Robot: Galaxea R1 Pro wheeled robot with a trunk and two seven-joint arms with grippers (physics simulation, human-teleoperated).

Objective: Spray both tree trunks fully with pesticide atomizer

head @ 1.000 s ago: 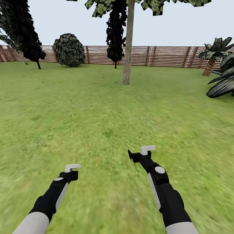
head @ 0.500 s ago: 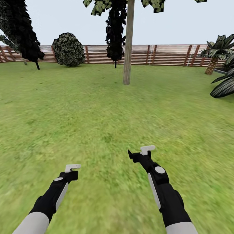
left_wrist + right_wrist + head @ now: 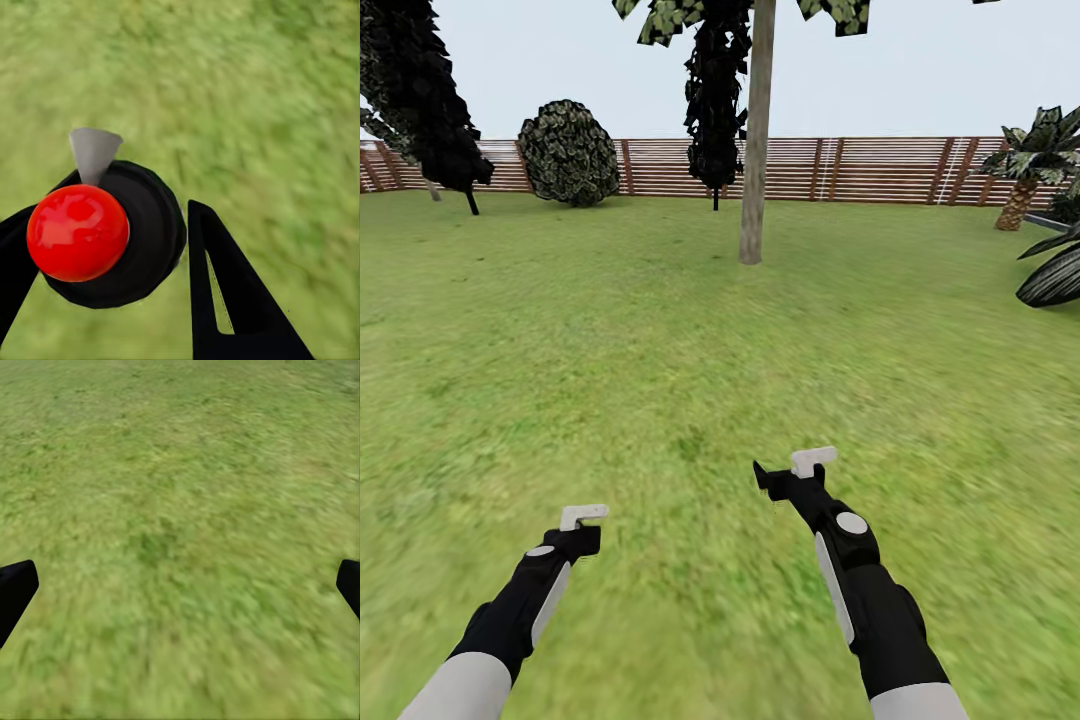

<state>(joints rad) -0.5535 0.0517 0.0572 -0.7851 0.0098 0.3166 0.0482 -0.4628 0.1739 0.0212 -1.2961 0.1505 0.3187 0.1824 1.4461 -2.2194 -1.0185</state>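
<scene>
At the bottom of the head view, the left claw (image 3: 582,516) and right claw (image 3: 812,460) hang over the grass lawn (image 3: 660,380). The right looks spread wide, holding nothing; the left I cannot tell. Farther off, upper centre, stands a tree trunk (image 3: 756,150), the wooden fence (image 3: 880,170) behind.

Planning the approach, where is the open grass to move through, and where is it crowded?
Open lawn runs from both arms up to the tree trunk and either side of it. Crowded along the fence: round bush, dark trees, and palm fronds at right.
</scene>
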